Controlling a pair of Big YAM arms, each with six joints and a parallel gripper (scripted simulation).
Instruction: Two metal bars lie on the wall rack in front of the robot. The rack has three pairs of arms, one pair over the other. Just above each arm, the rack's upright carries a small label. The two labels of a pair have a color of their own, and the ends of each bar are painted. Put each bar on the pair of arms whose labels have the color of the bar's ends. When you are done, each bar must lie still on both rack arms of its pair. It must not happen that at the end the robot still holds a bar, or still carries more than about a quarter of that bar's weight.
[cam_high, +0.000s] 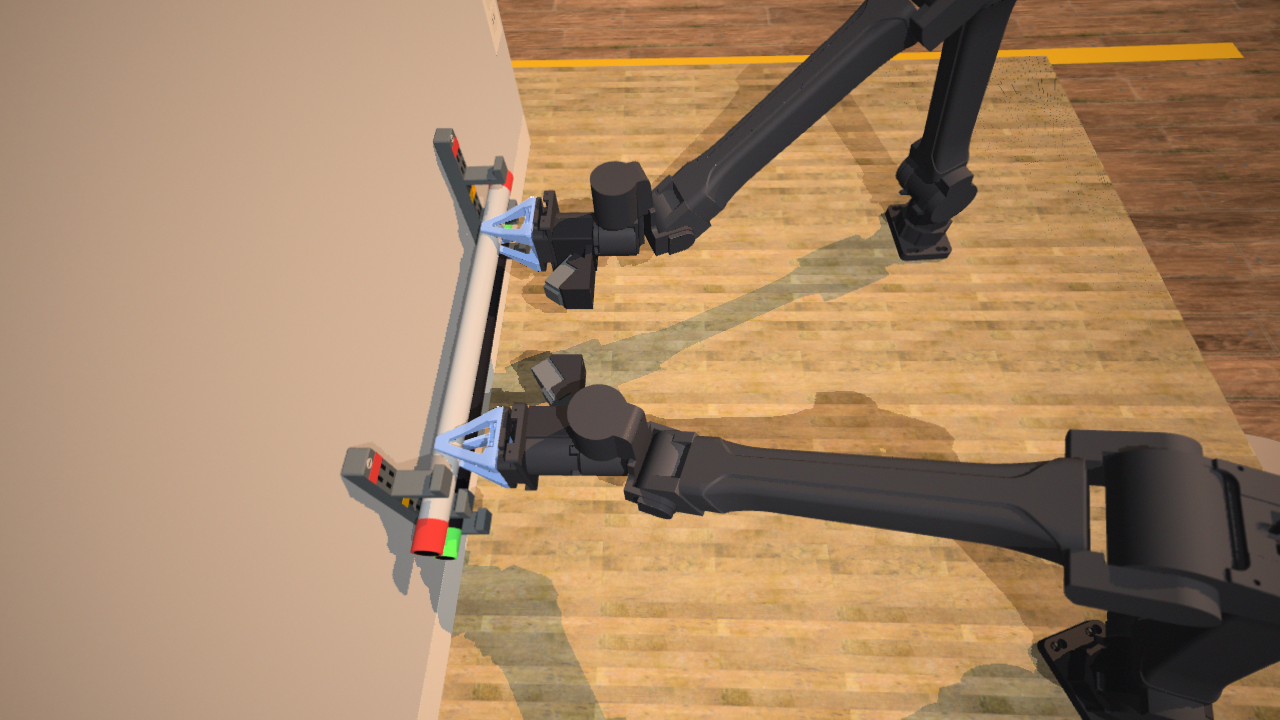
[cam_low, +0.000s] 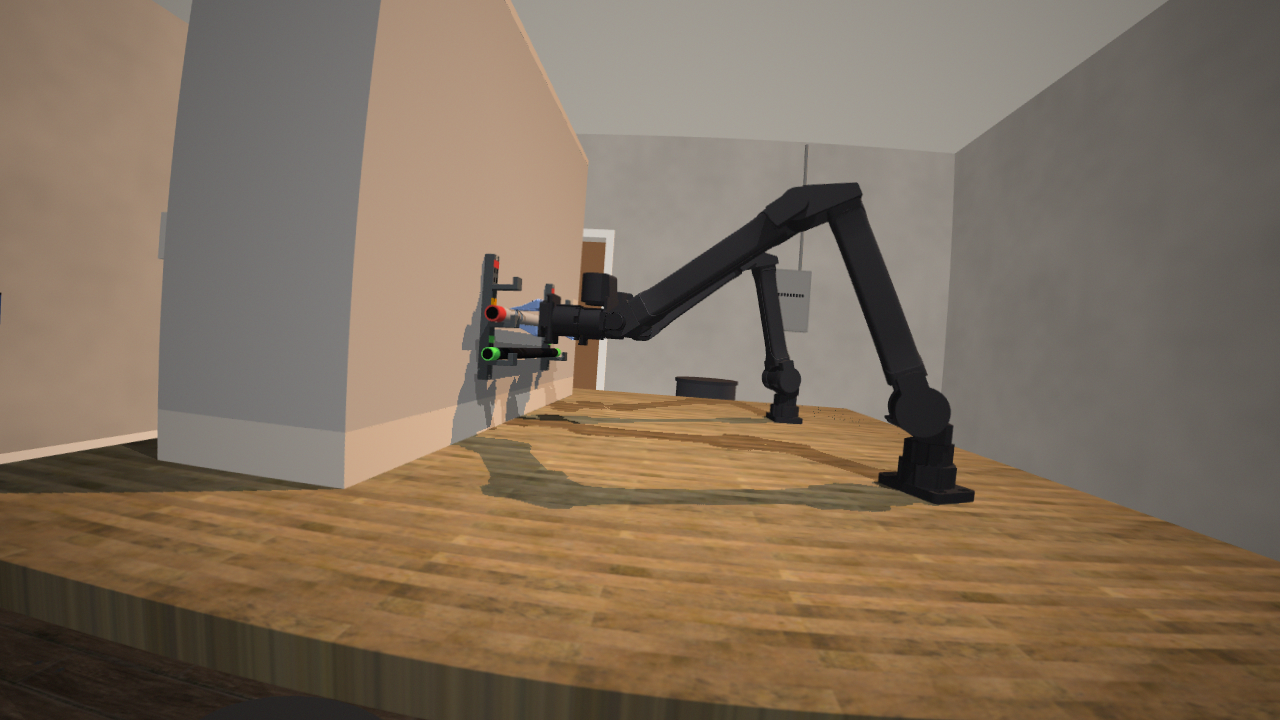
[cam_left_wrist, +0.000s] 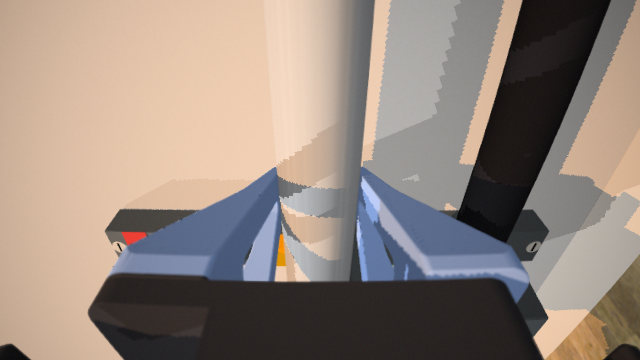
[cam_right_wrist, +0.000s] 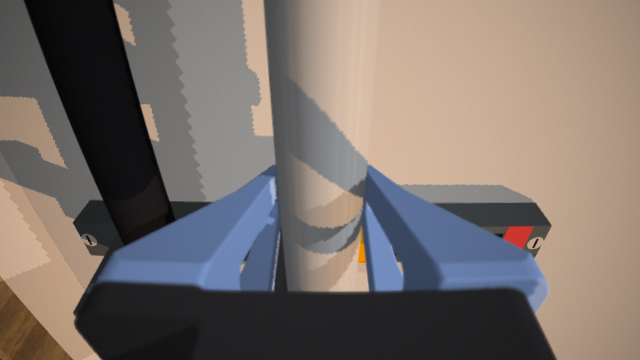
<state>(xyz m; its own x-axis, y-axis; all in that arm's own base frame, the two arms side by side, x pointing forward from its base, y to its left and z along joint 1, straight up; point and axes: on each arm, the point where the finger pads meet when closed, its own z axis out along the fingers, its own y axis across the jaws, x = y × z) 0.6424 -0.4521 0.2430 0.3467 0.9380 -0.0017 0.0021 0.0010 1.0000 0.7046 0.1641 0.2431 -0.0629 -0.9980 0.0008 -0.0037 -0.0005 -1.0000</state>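
1. Left gripper (cam_high: 438, 443) (cam_low: 520, 317) (cam_left_wrist: 320, 172) and right gripper (cam_high: 484, 228) (cam_right_wrist: 321, 179): both clamped on the red-ended bar (cam_high: 469, 331) (cam_low: 528, 317) (cam_left_wrist: 322, 75) (cam_right_wrist: 325, 60), one near each end.
2. Top view: bar's long axis runs lower left to upper centre, along the wall and across both grippers. The left gripper is nearer its lower end.
3. Exterior view: bar is beside the orange label (cam_low: 492, 301), below the red label (cam_low: 496, 265). Contact with the middle rack arms: cannot tell.
4. Black green-ended bar (cam_high: 490, 331) (cam_low: 523, 352) (cam_left_wrist: 545, 100) (cam_right_wrist: 95, 100) lies lowest, by the green label (cam_low: 491, 339); seems correctly placed.
5. Judgement: coming lift must go outward around the upper rack arm (cam_high: 416, 483) (cam_low: 508, 285), then up, level.
6. Labels show colour only; no legible writing or brand.
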